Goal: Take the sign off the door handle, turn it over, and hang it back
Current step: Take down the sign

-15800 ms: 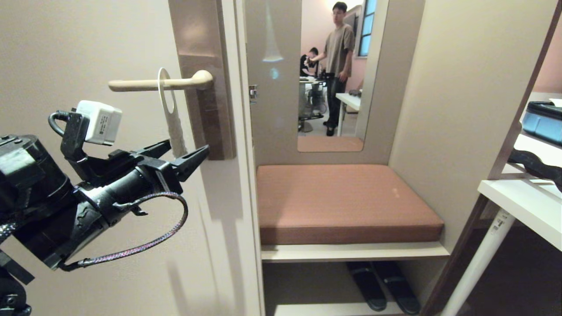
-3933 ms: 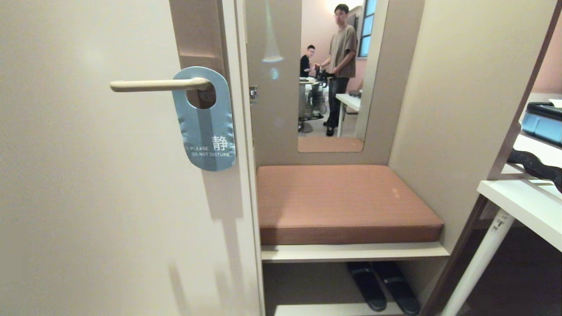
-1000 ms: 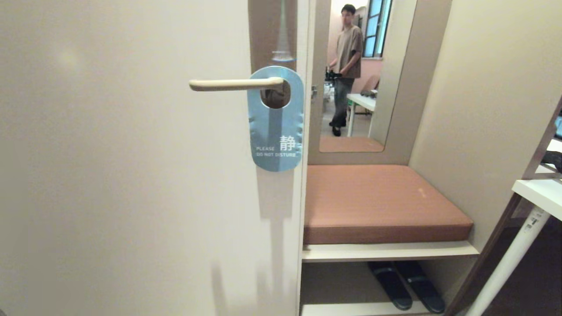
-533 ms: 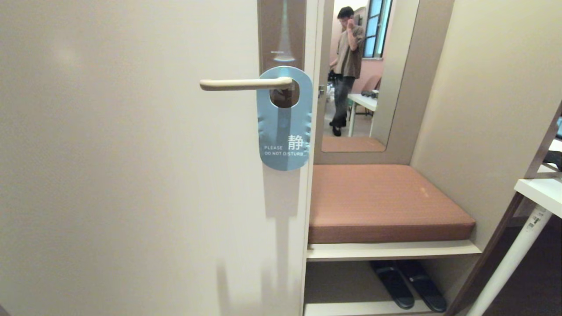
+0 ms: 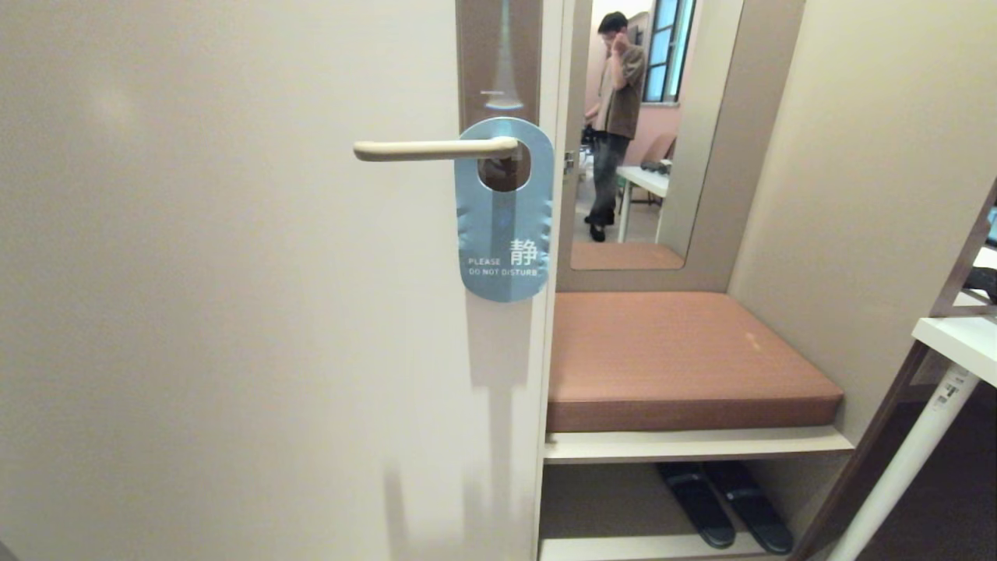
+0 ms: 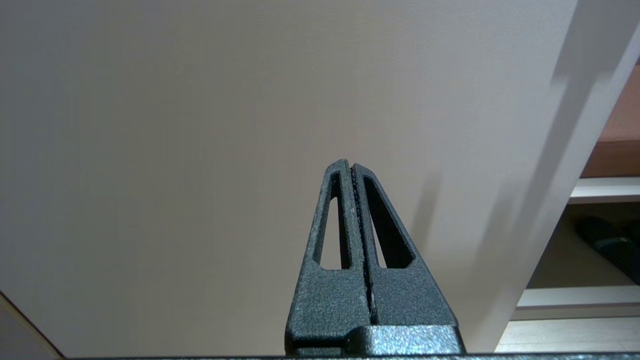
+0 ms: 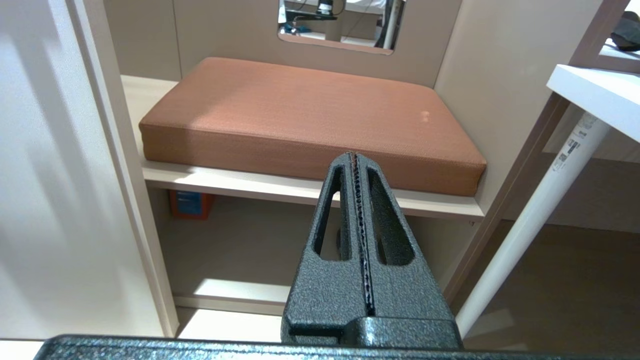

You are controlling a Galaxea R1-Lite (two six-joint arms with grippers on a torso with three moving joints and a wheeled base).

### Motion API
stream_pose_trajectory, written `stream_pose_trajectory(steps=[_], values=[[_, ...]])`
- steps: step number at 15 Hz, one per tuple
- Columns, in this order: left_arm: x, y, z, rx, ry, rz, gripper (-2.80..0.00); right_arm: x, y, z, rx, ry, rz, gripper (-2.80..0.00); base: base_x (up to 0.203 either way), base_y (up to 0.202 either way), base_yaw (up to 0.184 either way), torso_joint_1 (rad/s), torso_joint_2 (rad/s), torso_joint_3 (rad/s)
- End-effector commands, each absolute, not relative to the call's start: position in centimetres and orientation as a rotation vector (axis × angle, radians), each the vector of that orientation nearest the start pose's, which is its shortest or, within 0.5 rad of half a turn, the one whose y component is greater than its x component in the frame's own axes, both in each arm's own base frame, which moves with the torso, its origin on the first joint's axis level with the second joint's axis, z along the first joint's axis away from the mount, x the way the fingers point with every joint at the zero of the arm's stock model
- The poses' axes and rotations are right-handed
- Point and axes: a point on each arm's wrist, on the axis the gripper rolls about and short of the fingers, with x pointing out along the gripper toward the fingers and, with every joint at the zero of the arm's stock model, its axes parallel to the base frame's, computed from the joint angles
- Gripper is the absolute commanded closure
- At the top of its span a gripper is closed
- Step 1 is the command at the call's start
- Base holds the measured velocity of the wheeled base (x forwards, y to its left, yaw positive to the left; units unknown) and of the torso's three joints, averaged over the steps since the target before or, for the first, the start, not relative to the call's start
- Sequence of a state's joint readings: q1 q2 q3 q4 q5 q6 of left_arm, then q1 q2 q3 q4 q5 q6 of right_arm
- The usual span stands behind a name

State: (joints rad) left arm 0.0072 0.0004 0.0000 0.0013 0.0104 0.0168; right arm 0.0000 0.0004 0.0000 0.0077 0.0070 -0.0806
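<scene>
Blue-faced, the sign is hung by its hole on the handle, well above both grippers, so the flip is judged done. The left gripper is kept closed and empty before the door; the right gripper, likewise closed, is pointed at the cushion.
</scene>
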Motion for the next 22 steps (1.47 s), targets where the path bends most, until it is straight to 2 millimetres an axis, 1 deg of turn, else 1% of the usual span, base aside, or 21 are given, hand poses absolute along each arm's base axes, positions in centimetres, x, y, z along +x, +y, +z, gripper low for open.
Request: stream_pose_trajectory(steps=[1, 22], values=[[-2.28, 0.0, 7.53, 0.02, 0.002, 0.015, 0.0, -2.28, 0.02, 7.47, -0.081, 0.007, 0.008, 0.0, 0.0, 0.0, 0.0, 0.0, 0.0, 0.0], [-2.28, 0.01, 7.55, 0.015, 0.0, 0.018, 0.0, -2.28, 0.02, 7.47, -0.081, 0.007, 0.008, 0.0, 0.0, 0.0, 0.0, 0.0, 0.0, 0.0]])
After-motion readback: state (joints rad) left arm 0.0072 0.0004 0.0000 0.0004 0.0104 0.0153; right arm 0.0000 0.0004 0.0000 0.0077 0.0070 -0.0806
